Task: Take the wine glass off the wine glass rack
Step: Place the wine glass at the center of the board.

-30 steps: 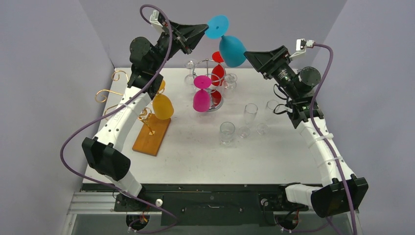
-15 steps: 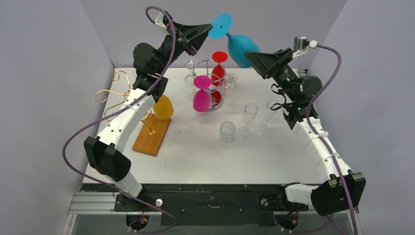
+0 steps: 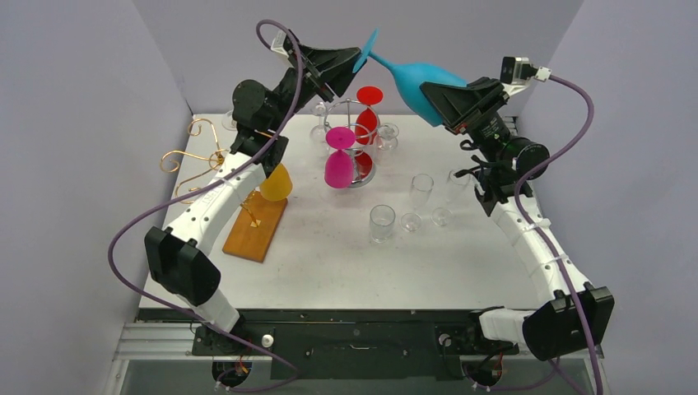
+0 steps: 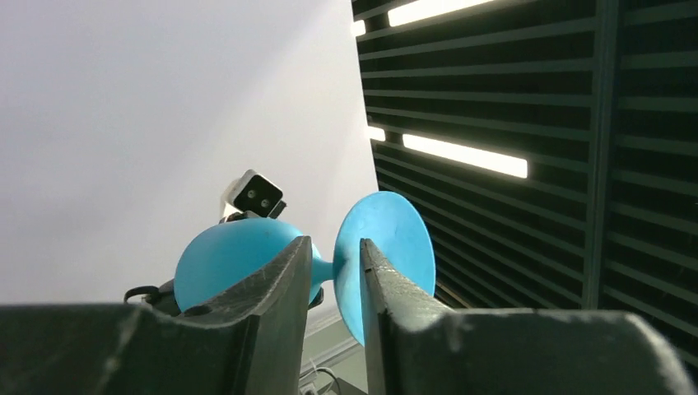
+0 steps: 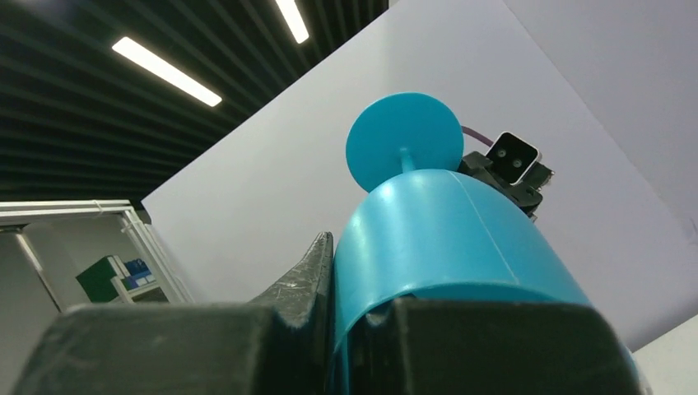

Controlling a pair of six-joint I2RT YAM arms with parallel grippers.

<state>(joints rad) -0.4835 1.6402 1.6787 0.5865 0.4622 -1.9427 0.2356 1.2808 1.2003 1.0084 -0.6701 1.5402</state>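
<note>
Top external: wine glass (image 3: pixel 416 78) (right pincer (image 3: pixel 436 90) gripping bowl) well clear of rack (image 3: pixel 365 175).

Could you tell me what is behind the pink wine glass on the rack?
An upside-down red wine glass on the wire rack, clear glasses beside it. The pink bowl hides part of the rack's base.

A lab test cell: grey partitions (image 3: pixel 74 99) around a white table (image 3: pixel 346 263).

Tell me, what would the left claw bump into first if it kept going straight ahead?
Likely the blue wine glass: its foot and stem sit right at the left claw's fingertips. The right claw grips its bowl just beyond, though depth is unclear.
</note>
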